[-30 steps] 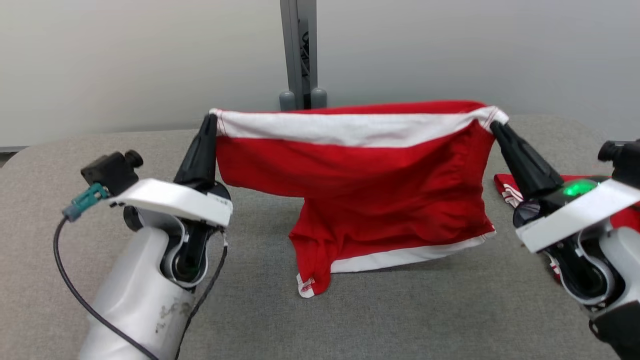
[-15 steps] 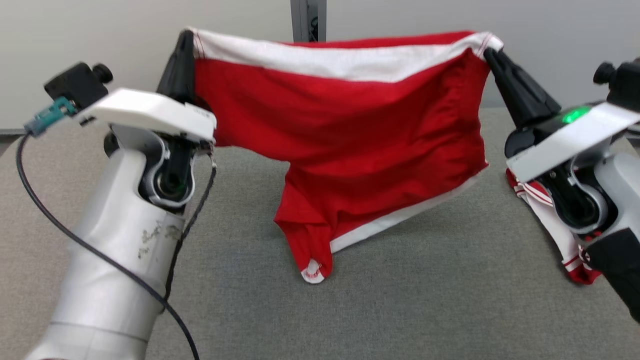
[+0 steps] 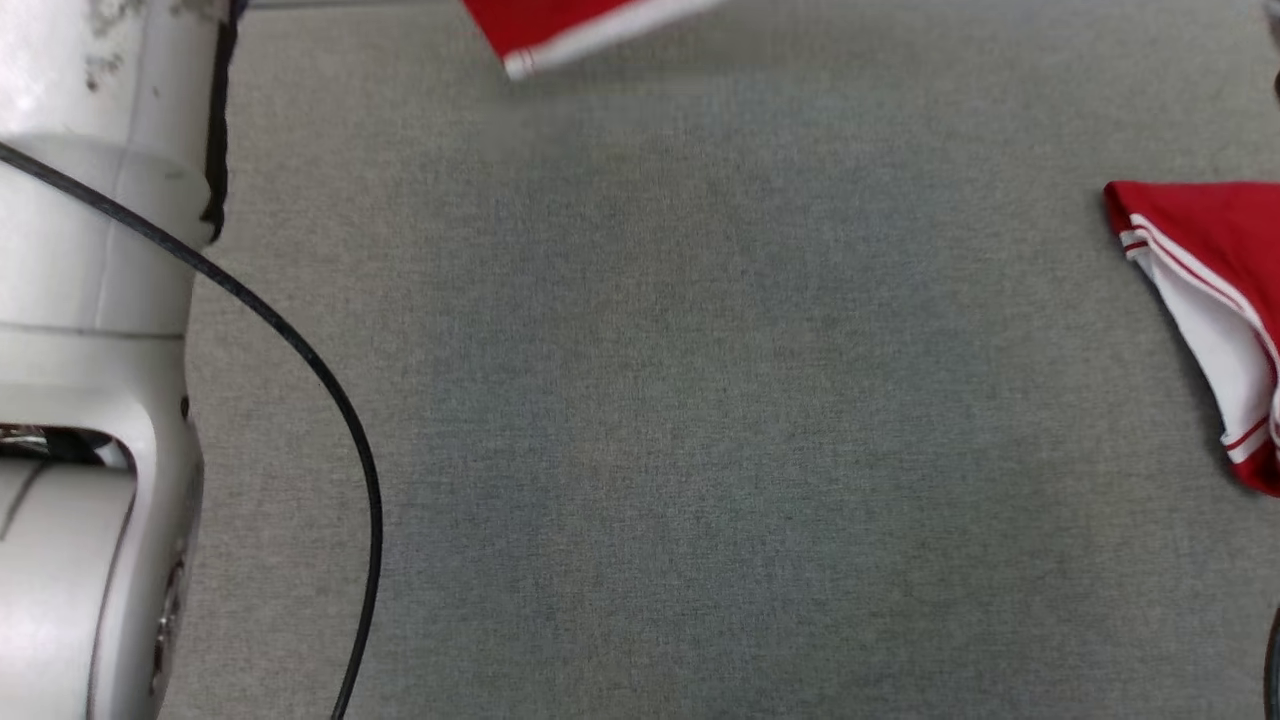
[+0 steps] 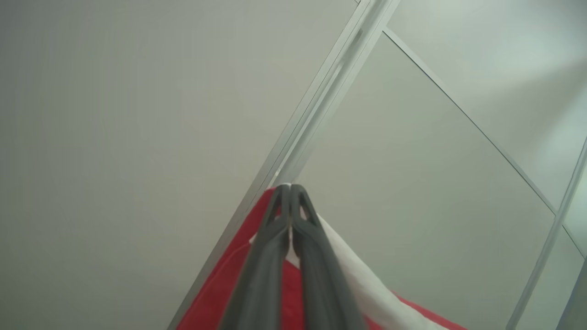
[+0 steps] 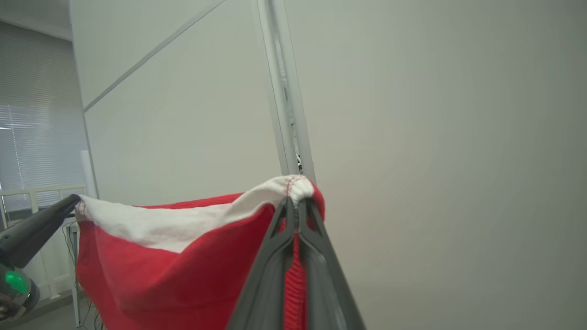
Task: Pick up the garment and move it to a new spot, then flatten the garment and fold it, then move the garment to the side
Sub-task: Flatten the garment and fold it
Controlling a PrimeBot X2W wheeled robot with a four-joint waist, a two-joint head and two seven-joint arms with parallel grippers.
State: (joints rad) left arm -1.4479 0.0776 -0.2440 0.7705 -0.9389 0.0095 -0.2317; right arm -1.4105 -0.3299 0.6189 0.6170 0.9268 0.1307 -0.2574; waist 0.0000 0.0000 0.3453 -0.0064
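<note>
The red garment with white bands hangs in the air, stretched between both grippers. In the left wrist view my left gripper [image 4: 290, 190] is shut on one top corner of the garment [image 4: 215, 298]. In the right wrist view my right gripper [image 5: 297, 201] is shut on the other white corner of the garment [image 5: 183, 266]; the left gripper's fingers [image 5: 41, 227] hold the far corner. In the head view the garment's lowest hem [image 3: 560, 30] dangles at the top edge, above the grey table [image 3: 700, 400].
A second red and white garment [image 3: 1210, 290] lies on the table at the right edge. My pale left arm [image 3: 90, 300] and its black cable [image 3: 300, 360] stand along the left side. A wall with a metal post [image 5: 284, 91] is behind.
Both grippers lifted the garment higher off the table. The head view now looks lower at the table, so the grippers and most of the garment have left it.
</note>
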